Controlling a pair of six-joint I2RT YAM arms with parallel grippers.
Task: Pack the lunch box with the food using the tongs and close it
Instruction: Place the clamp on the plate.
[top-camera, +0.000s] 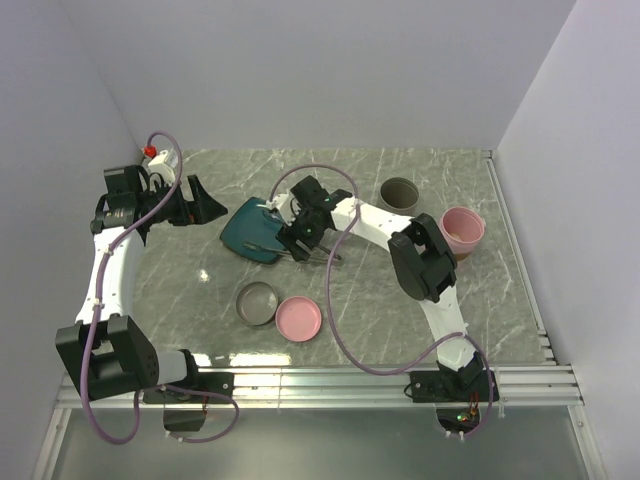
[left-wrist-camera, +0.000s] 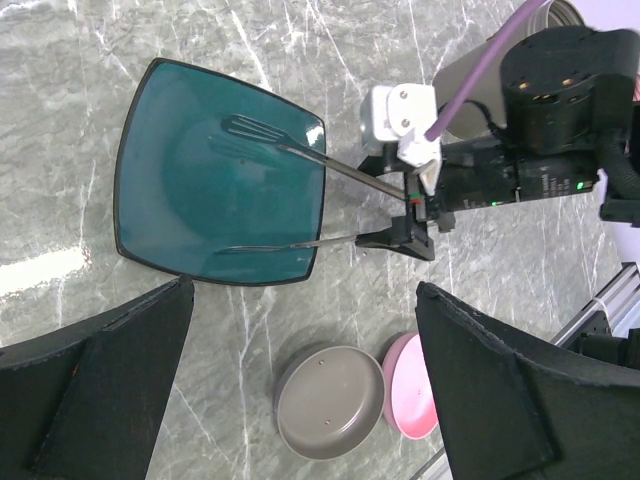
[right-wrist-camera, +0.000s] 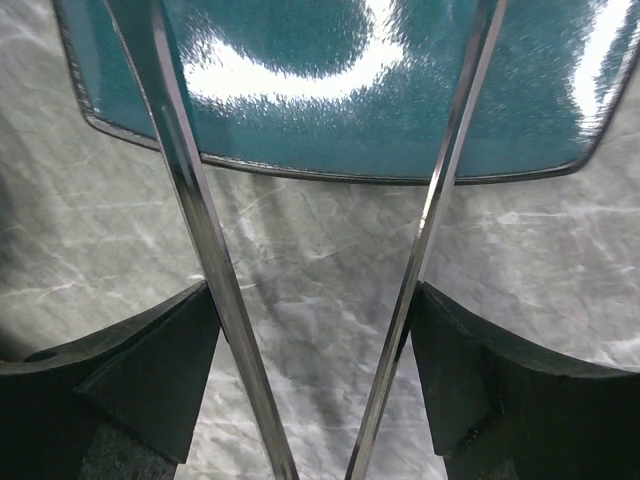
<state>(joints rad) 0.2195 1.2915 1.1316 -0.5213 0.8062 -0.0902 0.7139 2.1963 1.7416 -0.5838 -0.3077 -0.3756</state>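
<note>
My right gripper (top-camera: 300, 235) is open around the tongs (left-wrist-camera: 330, 170), its pads (right-wrist-camera: 455, 370) pressing the outsides of the two silver arms (right-wrist-camera: 200, 250). The arms stand spread, their tips over the teal square plate (left-wrist-camera: 190, 170). The plate's surface looks bare, and no food shows in any view. The lunch box appears as two round tubs at the back right, one grey (top-camera: 400, 193) and one pink (top-camera: 462, 230). Both are uncovered. My left gripper (left-wrist-camera: 303, 290) hangs open and empty, left of the plate (top-camera: 245, 228).
A grey lid (top-camera: 257, 302) and a pink lid (top-camera: 298, 318) lie side by side in front of the plate. White walls close the table at the left, back and right. A metal rail (top-camera: 350, 380) runs along the near edge.
</note>
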